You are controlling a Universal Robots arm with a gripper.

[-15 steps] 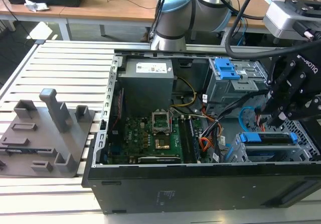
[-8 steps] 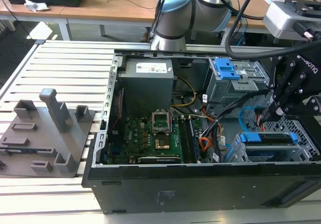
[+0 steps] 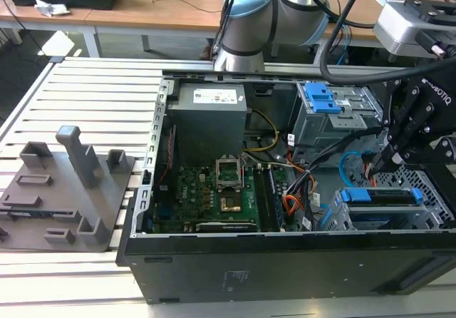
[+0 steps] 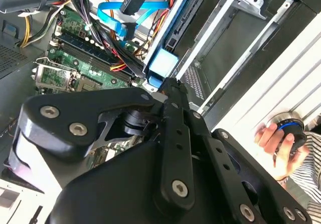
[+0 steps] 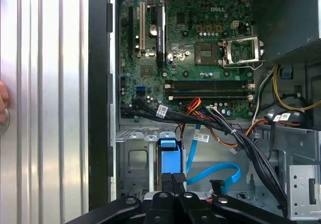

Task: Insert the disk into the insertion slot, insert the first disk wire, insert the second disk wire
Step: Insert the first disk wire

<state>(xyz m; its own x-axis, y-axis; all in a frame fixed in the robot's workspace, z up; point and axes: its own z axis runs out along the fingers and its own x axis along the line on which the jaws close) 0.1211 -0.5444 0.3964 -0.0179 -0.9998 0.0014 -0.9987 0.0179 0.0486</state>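
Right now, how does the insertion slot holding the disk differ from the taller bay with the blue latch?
The insertion slot sits low at the case's near edge; the taller bay stands higher, farther back. The insertion slot holds the disk in its blue carrier; the taller bay carries a blue latch on top. The gripper hangs just over the insertion slot, apart from the taller bay. Both are grey metal.

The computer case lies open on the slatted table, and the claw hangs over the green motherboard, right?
Not quite. The exterior view shows the claw over the blue-framed disk in the grey drive cage, at that view's right, beside the motherboard. The computer case does lie open on the slatted table.
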